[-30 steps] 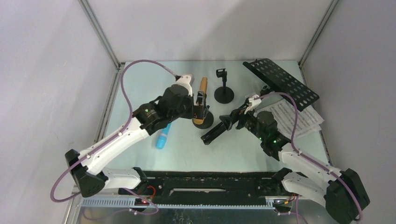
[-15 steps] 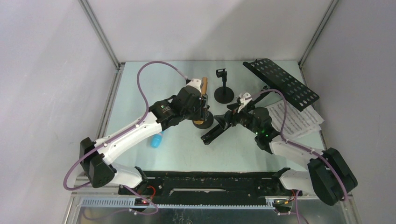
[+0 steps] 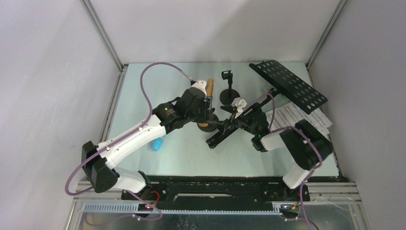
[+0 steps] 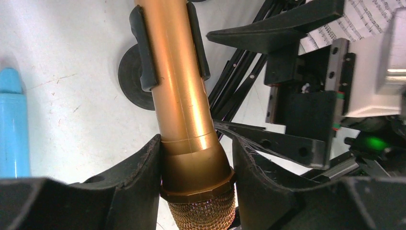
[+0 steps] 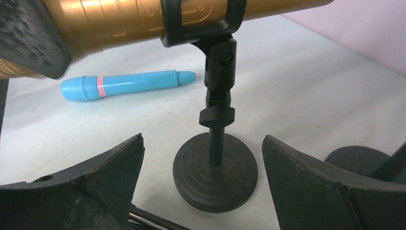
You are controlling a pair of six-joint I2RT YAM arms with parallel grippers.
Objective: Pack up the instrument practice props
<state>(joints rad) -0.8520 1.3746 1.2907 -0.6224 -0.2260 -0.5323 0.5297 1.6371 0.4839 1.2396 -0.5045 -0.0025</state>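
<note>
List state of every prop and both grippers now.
tan microphone, clipped in near clip holder
near clip holder, upright, loaded
far clip holder, upright, empty
blue microphone, lying flat
music rack, lying down, legs folded
sheet music, flat, partly under music rack
left gripper, shut on tan microphone
right gripper, open, straddling near clip holder
</note>
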